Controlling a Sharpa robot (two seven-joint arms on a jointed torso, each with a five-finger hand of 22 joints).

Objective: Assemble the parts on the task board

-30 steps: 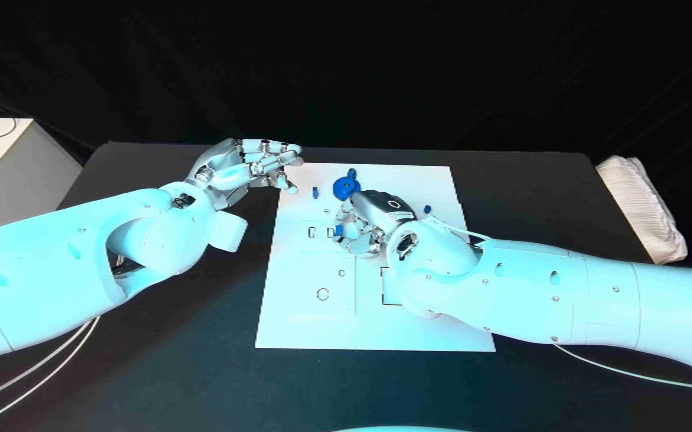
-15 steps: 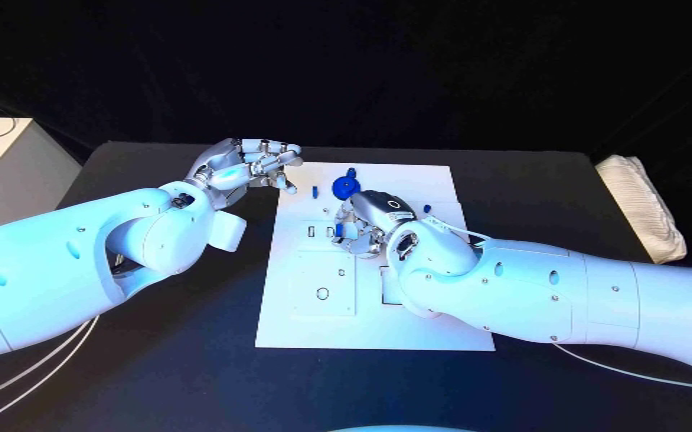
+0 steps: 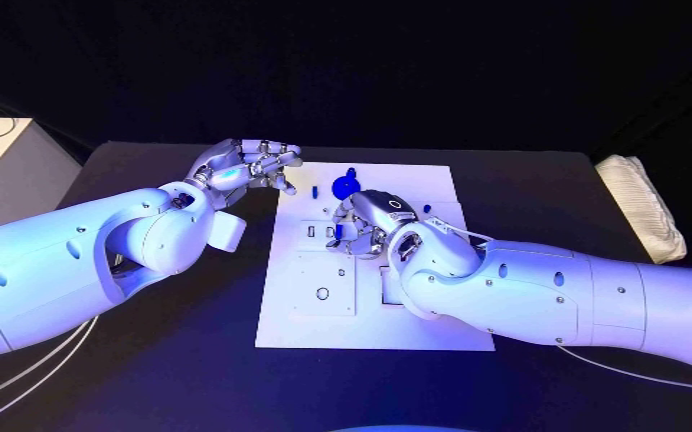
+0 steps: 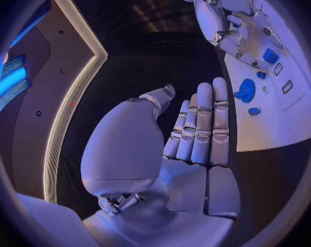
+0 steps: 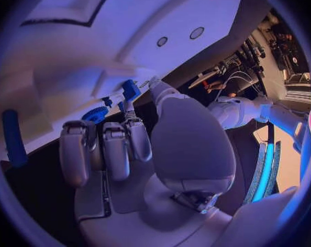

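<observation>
A black bench (image 3: 173, 372) carries the flat white rectangular task board (image 3: 433, 327) at its middle, under a dark backdrop. A folded pale cloth (image 3: 642, 207) lies at the bench's right edge, well apart from the board.

On the board's far end sits a round blue disc-shaped part (image 3: 343, 188), with a small blue peg (image 3: 313, 192) just beside it near the left edge and another small blue piece (image 3: 428, 209) to its right. The near half of the board has a raised white square plate (image 3: 320, 285) with a small hole.

The right hand (image 3: 364, 222) rests over the board's middle, fingers curled down around a small blue part (image 5: 131, 89); whether it grips the part I cannot tell. The left hand (image 3: 248, 165) hovers off the board's far left corner, fingers partly curled, holding nothing
</observation>
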